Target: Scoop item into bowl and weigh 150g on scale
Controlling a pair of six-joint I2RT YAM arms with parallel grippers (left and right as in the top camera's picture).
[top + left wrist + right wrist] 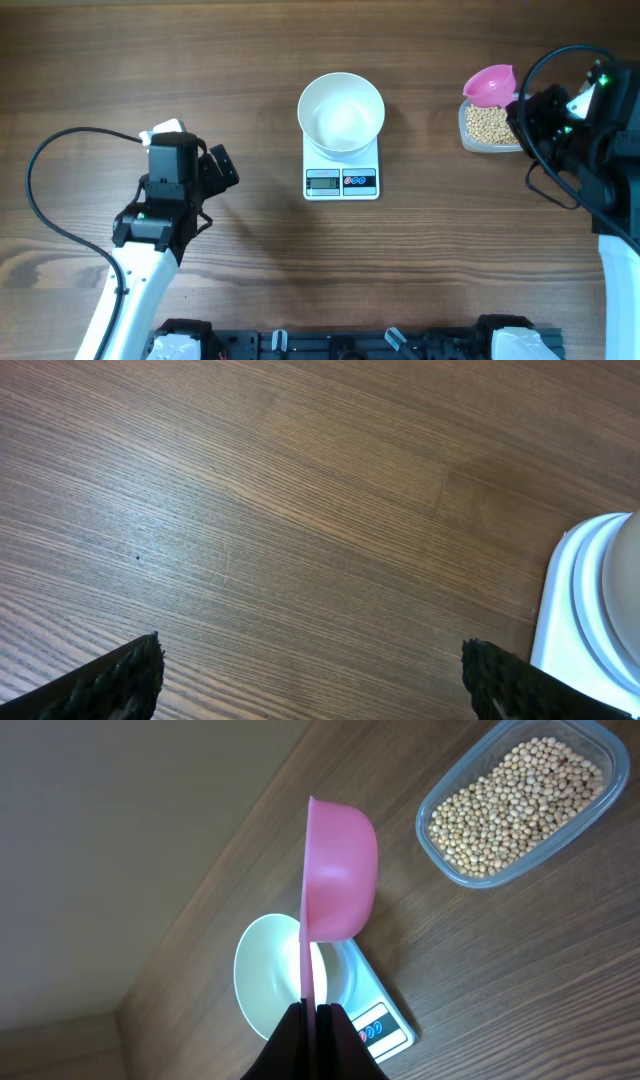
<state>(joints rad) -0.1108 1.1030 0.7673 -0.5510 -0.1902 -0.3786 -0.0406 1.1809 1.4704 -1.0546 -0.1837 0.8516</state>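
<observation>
The right end effector [310, 1015], clamped on the thin handle of a pink scoop [340, 870], is holding it near the clear tub [478, 880] of beans [487, 122], upper right in the overhead view. The white bowl [341, 112] is sitting empty on the scale [341, 181], centre. The left end effector [218, 168], fingers wide apart, is hovering over bare desk [250, 60]. Scooping appears about to begin; the scoop needs dipping into the beans.

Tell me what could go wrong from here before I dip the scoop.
1. The right pincer grips the pink scoop only by its thin handle; once loaded, it might twist and spill beans between the tub and the bowl.
2. The bowl is about as wide as the scale; a nudge from the scoop could shift it and upset the reading.
</observation>
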